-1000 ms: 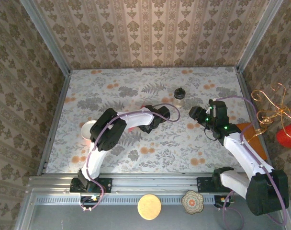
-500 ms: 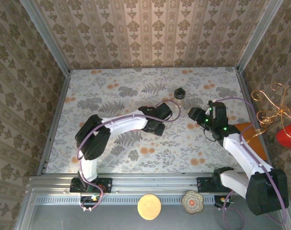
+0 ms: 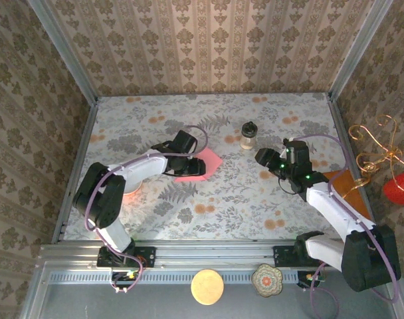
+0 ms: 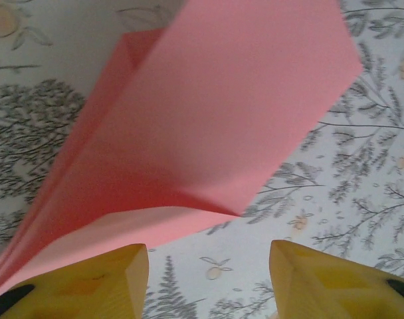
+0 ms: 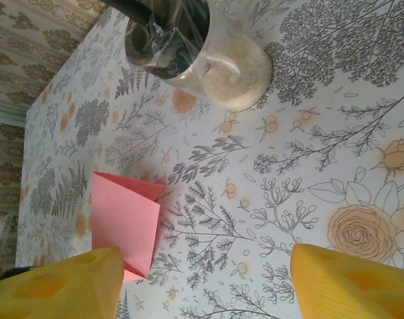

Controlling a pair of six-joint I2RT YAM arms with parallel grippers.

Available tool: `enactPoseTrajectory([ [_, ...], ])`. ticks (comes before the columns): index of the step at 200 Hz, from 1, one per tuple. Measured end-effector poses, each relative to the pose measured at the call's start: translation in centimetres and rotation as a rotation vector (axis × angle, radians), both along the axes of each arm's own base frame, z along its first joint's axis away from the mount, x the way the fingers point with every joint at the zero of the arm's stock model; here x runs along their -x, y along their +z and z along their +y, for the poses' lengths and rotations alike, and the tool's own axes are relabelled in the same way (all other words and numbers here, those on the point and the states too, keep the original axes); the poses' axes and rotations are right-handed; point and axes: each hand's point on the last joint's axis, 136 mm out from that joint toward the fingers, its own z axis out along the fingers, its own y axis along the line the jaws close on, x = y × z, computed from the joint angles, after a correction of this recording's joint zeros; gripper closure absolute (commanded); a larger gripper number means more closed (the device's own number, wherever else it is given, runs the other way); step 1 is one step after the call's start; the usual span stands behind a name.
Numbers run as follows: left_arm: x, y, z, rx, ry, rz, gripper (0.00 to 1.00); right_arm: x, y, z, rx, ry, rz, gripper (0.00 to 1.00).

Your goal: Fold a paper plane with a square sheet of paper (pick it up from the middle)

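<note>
While the left gripper (image 3: 187, 162) sits right at the left edge of the paper (image 3: 202, 164), its yellow fingers (image 4: 89, 282) are spread wide and not pinching anything. From the left wrist view the paper is clearly folded already, pink layers stacked with a sharp crease running away from the camera. Its near corner comes down by the left finger, and honestly I can't tell if it's touching. The paper lies on the floral table (image 3: 255, 199) about mid-width, down and to the left of the jar (image 3: 248, 135). The right wrist view shows a straight folded edge on the paper and a small flap peeking out behind it. The right gripper (image 3: 260, 157) is off to the right of the paper, just below the jar, also wide open with nothing in it.
</note>
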Motion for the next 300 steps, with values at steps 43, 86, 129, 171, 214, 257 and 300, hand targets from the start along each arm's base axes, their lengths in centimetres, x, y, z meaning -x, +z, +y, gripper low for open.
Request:
enactPoseTrajectory([
  [43, -1.5, -0.1, 0.9, 0.022, 0.035, 0.001, 0.47, -0.2, -0.1, 1.0, -0.020, 0.015, -0.007, 0.30],
  [86, -3.1, -2.2, 1.5, 0.006, 0.059, 0.030, 0.48, -0.1, -1.9, 2.0, -0.034, 0.039, 0.056, 0.30],
  [129, -2.9, -3.2, 1.4, -0.001, 0.057, 0.053, 0.50, 0.5, -4.0, 4.2, -0.040, 0.083, 0.137, 0.31],
  [171, -2.6, -3.8, 1.2, 0.041, 0.123, 0.084, 0.58, 1.0, -5.4, 8.5, -0.073, 0.141, 0.227, 0.33],
  [214, -1.1, -4.0, 1.1, 0.111, 0.239, 0.128, 0.61, 2.8, -8.2, 13.0, -0.113, 0.175, 0.350, 0.38],
  [257, -0.3, -4.1, 1.0, 0.136, 0.298, 0.160, 0.65, 3.0, -9.4, 16.7, -0.133, 0.213, 0.393, 0.49],
  [300, -0.3, -4.2, 1.1, 0.156, 0.328, 0.175, 0.66, 1.6, -9.7, 18.5, -0.152, 0.212, 0.395, 0.59],
])
